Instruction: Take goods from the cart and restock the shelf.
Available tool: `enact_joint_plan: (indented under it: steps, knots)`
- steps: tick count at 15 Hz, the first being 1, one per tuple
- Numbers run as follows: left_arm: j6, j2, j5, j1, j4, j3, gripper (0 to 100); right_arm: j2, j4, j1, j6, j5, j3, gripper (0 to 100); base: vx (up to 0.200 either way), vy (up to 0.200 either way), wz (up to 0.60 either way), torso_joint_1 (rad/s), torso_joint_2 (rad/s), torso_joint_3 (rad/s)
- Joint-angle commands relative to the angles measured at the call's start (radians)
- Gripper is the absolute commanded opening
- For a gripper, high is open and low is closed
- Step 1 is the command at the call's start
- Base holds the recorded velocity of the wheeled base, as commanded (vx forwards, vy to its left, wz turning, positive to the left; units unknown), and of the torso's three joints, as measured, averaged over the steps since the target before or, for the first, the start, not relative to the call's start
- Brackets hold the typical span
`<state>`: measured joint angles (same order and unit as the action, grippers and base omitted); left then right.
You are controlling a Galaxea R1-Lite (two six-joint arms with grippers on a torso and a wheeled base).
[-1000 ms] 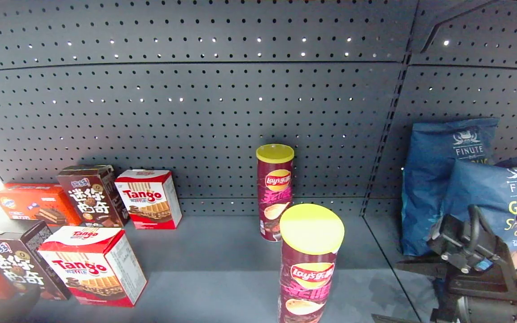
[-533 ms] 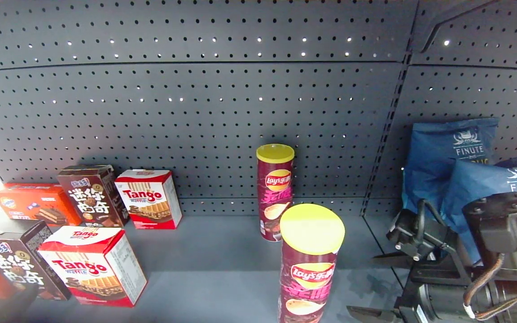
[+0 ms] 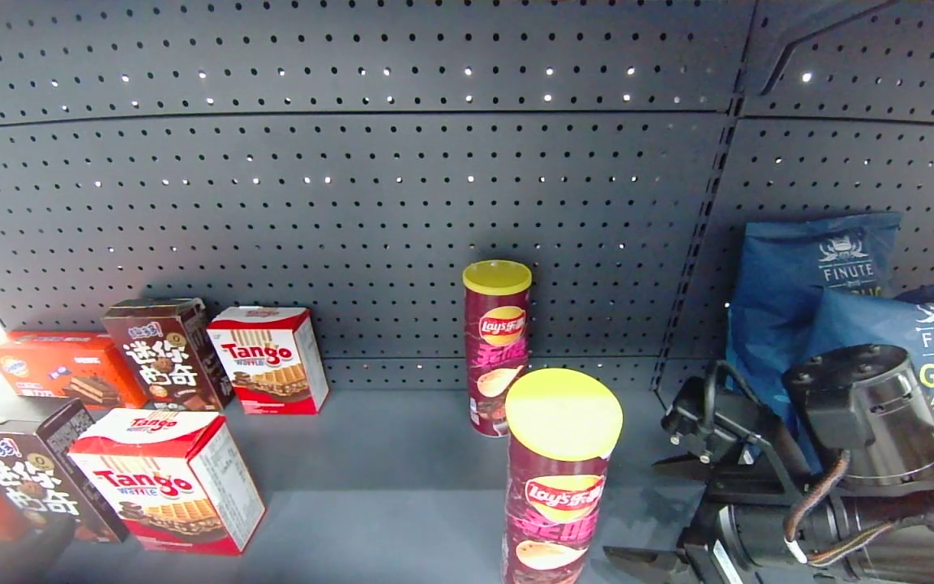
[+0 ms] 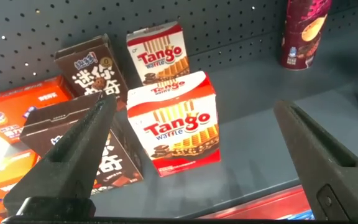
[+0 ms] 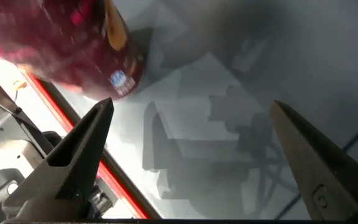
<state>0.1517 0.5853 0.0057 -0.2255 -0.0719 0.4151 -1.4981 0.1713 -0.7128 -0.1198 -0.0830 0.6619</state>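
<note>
A maroon chip can (image 3: 562, 478) with a yellow lid stands upright near the front edge of the grey shelf (image 3: 370, 462), at 6 o'clock in the head view. A second, matching can (image 3: 497, 345) stands upright at its 11 o'clock, close to the perforated back panel (image 3: 353, 203).

The right end effector (image 3: 644, 511) lies low over the shelf at the front can's 3 o'clock. Its fingers are spread wide, hold nothing and are clear of the can. Behind it, at 2 o'clock, two blue snack bags (image 3: 807, 308) lean against the back panel.

The left end effector (image 4: 191, 143) hangs with its fingers parted and empty before the boxed goods at the shelf's 9 o'clock end. A red-and-white wafer box (image 3: 167, 483) stands nearest the edge, with a dark brown box (image 3: 25, 470) just beside it. Behind them, along the back panel, sit another wafer box (image 3: 268, 357), another brown box (image 3: 163, 353) and an orange box (image 3: 62, 380).
</note>
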Motion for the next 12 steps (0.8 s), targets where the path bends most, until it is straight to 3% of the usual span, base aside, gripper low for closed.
enact_joint_plan:
  steps: [1,9,10,12]
  knots:
    - [-0.003,0.002,0.0,0.0,0.0,-0.002,100,-0.027,0.001,-0.011,0.002,0.0,0.015,100,0.0,0.0,0.0,0.0,0.0,0.0]
    - [-0.006,-0.005,0.0,0.0,0.0,-0.041,100,-0.07,0.016,-0.024,0.002,0.0,0.025,100,0.0,0.0,0.0,0.0,0.0,0.0]
    - [-0.024,-0.007,0.0,0.0,0.0,-0.042,100,-0.079,0.022,-0.03,0.002,0.002,0.033,100,0.0,0.0,0.0,0.0,0.0,0.0]
    - [-0.027,-0.012,0.0,0.0,0.0,-0.042,100,-0.093,0.022,-0.034,0.002,0.002,0.045,100,0.0,0.0,0.0,0.0,0.0,0.0]
